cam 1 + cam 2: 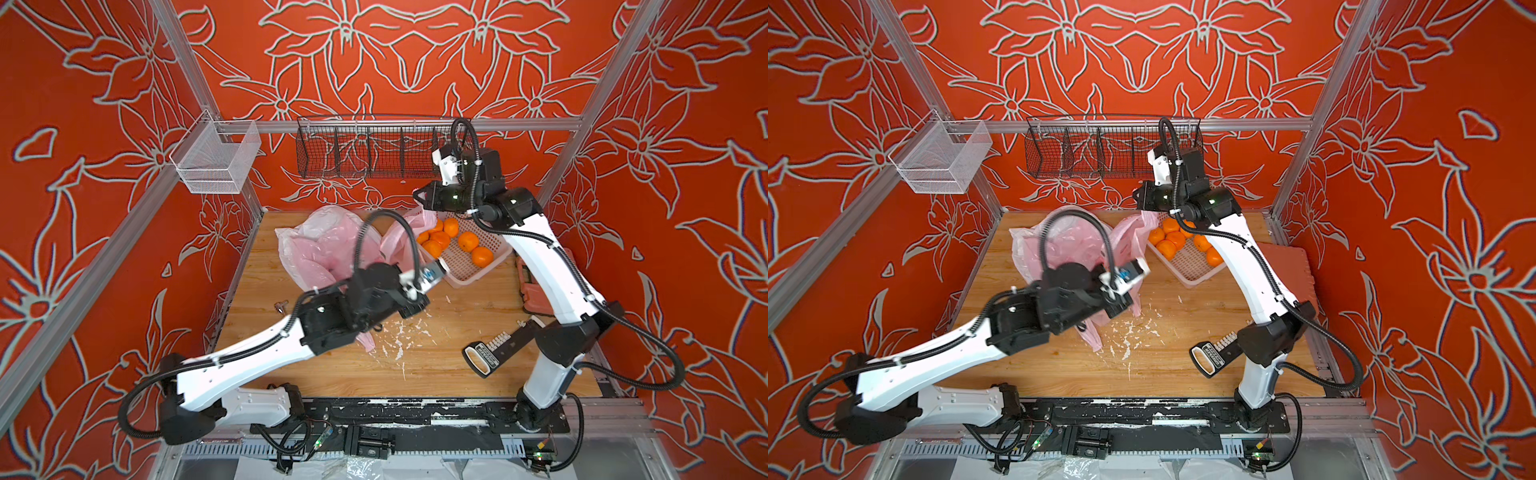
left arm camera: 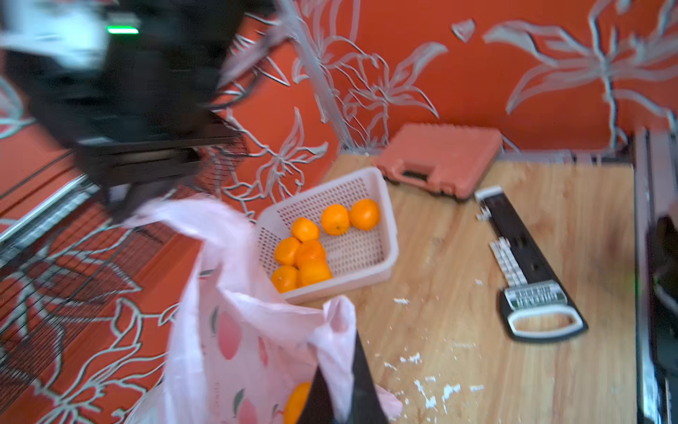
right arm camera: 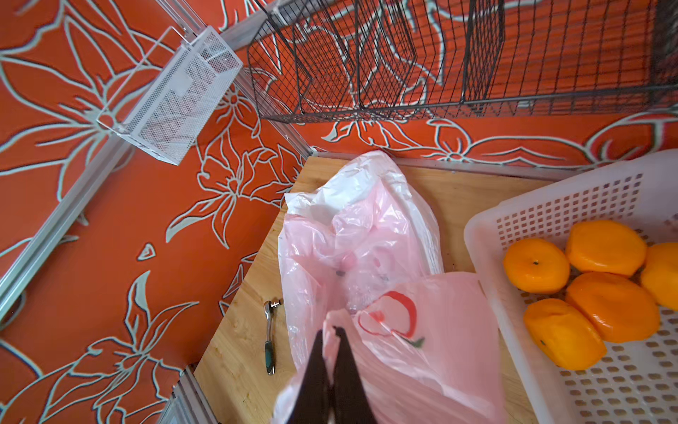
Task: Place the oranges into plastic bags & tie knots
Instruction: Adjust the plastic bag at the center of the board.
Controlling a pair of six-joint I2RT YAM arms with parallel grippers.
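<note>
Left tool (image 2: pixel 339 370) clamped on your pink bag (image 2: pixel 234 341) near handle, right tool (image 3: pixel 330 332) clamped on its far handle. One orange (image 2: pixel 295 402) inside; other oranges (image 2: pixel 311 253) in basket (image 2: pixel 392 235), far right.

free: front-centre tabletop (image 1: pixel 415 374) | blocked: plastic bags (image 1: pixel 324 245) rear-left, basket (image 1: pixel 461 268) rear-right, black flat device (image 1: pixel 494 349) and case (image 2: pixel 440 158) right

Orange case (image 2: pixel 440 158), handled tool (image 2: pixel 521 257) and ratchet (image 3: pixel 269 330) lie on table (image 2: pixel 458 330).

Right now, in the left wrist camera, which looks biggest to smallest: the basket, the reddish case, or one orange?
1. basket
2. reddish case, farther back, so its real size is unsure
3. orange, clearly smallest
</note>
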